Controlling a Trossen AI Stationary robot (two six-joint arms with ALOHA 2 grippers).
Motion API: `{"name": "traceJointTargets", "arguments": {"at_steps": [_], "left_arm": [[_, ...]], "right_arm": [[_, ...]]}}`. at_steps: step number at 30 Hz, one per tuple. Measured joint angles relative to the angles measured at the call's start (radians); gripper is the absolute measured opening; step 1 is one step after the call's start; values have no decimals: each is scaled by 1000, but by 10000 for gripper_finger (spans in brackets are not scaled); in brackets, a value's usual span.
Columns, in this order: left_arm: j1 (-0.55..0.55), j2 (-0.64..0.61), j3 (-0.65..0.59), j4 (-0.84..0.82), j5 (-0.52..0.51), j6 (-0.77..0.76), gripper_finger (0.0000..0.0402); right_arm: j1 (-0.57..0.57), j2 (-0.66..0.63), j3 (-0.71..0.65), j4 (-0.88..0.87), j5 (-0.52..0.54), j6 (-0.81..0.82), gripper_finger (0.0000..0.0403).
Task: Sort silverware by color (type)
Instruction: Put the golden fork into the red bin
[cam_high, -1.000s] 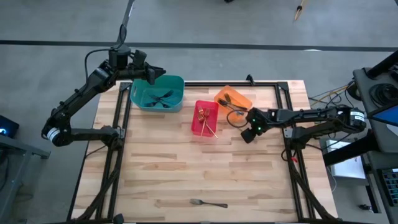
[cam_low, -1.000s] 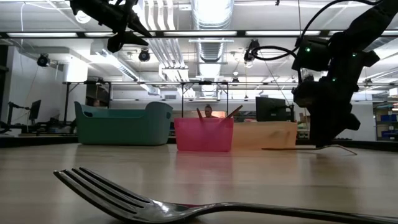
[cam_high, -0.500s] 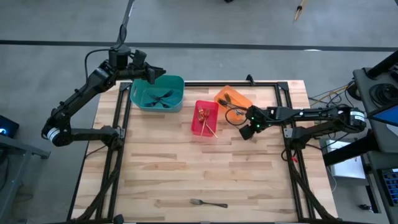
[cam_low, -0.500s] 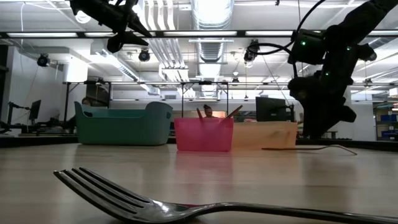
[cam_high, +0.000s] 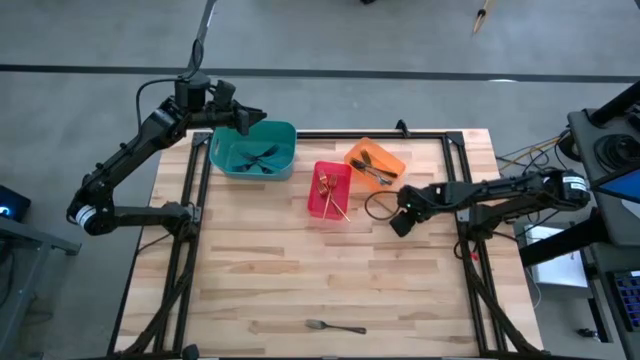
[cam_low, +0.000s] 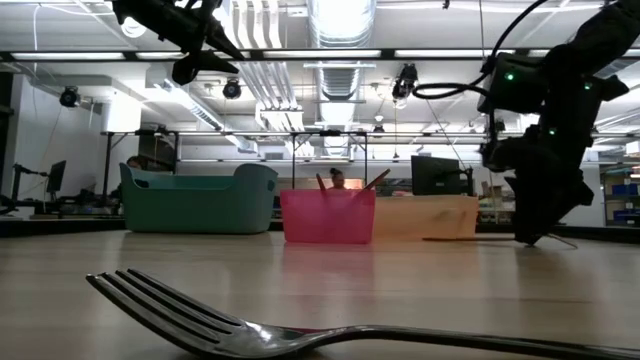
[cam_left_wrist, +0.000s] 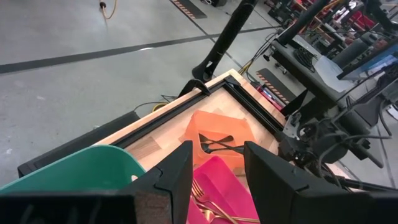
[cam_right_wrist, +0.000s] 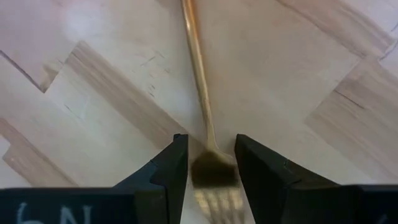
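right gripper (cam_right_wrist: 210, 171): low over the wooden table (cam_high: 300, 270), just right of the red bin; fingers (cam_right_wrist: 168, 168) apart, straddling the neck of a thin gold metal fork (cam_right_wrist: 200, 81). Pads look just clear of the metal, so not clamped (the tines blur out between the fingers).
gold fork: lies flat on the planks, handle running away from the gripper; too thin to pick out from overhead.
right arm (cam_high: 500, 192): reaches in from the table's right edge, gripper (cam_high: 400, 222) tilted down at the board; in the low view it (cam_low: 530, 235) comes down to the surface at the right.
left gripper (cam_left_wrist: 214, 180): raised above the teal rounded plastic bin (cam_high: 253, 150) at the back left, fingers apart, nothing between them.
left arm (cam_high: 130, 160): comes in from off the table's back-left corner.
teal bin contents: dark-handled forks (cam_high: 262, 157) inside.
red rectangular plastic bin (cam_high: 330, 190): mid-table, gold forks (cam_high: 332, 195) inside, some leaning on the wall.
orange plastic bin (cam_high: 375, 160): just right of the red one, dark-looking silverware (cam_high: 372, 172) in it (colour hard to tell).
plain silver fork (cam_high: 335, 326): alone near the front edge, well apart from bins and both grippers; it fills the low view's foreground (cam_low: 300, 335).
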Motion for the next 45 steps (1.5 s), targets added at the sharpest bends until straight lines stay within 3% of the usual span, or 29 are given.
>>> {"name": "traceJointTargets", "arguments": {"at_steps": [11,21,25,32,38,45], "left_arm": [[0,0,0,30,-26,0,123],[0,-1,0,75,-27,0,123],[0,-1,0,82,-27,3,123],[0,-1,0,109,-26,4,123],[-9,-1,0,122,2,9,123],[-78,-1,0,204,3,81,123]], "right_arm": [[3,-2,-36,55,24,6,91],[2,-1,-45,99,28,13,17],[2,-1,-35,98,12,15,11],[3,-5,41,74,-85,14,10],[2,-6,174,-128,-131,25,9],[2,-6,328,-239,-379,41,9]]}}
